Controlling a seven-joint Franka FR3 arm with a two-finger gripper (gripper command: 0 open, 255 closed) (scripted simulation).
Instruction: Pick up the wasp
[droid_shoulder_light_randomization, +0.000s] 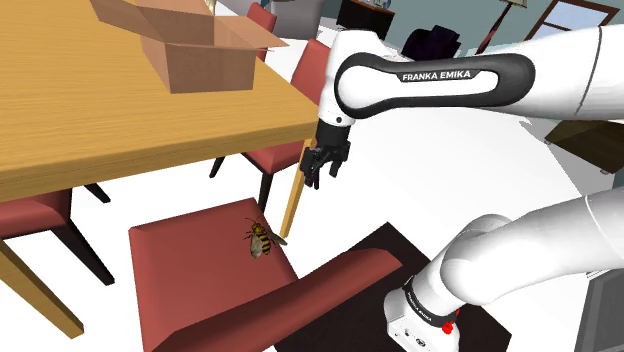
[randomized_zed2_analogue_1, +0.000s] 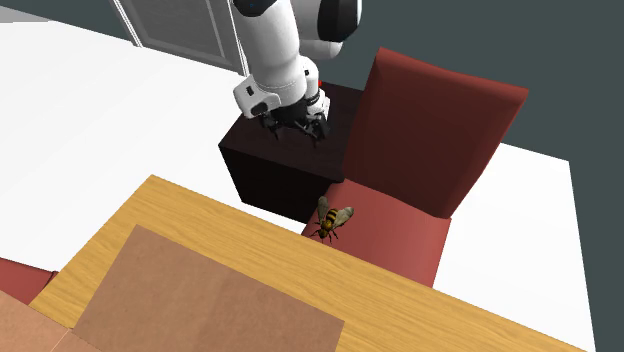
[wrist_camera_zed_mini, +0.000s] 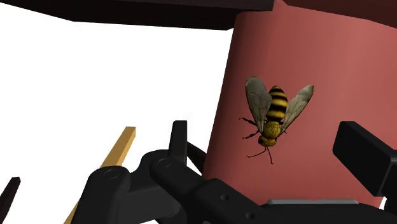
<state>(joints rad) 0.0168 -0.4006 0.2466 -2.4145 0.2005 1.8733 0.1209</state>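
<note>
A yellow-and-black striped wasp (droid_shoulder_light_randomization: 261, 239) with grey wings lies on the seat of a red chair (droid_shoulder_light_randomization: 190, 275) beside the stand. My black gripper (droid_shoulder_light_randomization: 322, 166) hangs in the air above the seat, up and toward the shoulder view's right of the wasp, apart from it. In the second exterior view the gripper (randomized_zed2_analogue_1: 295, 128) is over the dark stand, behind the wasp (randomized_zed2_analogue_1: 331, 218). In the wrist view the wasp (wrist_camera_zed_mini: 275, 114) shows on the seat (wrist_camera_zed_mini: 337, 70) between my two fingers, which stand wide apart; the gripper (wrist_camera_zed_mini: 272, 141) is open and holds nothing.
A wooden table (droid_shoulder_light_randomization: 90, 120) with an open cardboard box (droid_shoulder_light_randomization: 190, 45) stands just beyond the chair; its corner leg (droid_shoulder_light_randomization: 292, 203) is close below the gripper. The chair's backrest (randomized_zed2_analogue_1: 430, 130) rises beside the dark stand (randomized_zed2_analogue_1: 265, 165). More red chairs (droid_shoulder_light_randomization: 30, 215) surround the table.
</note>
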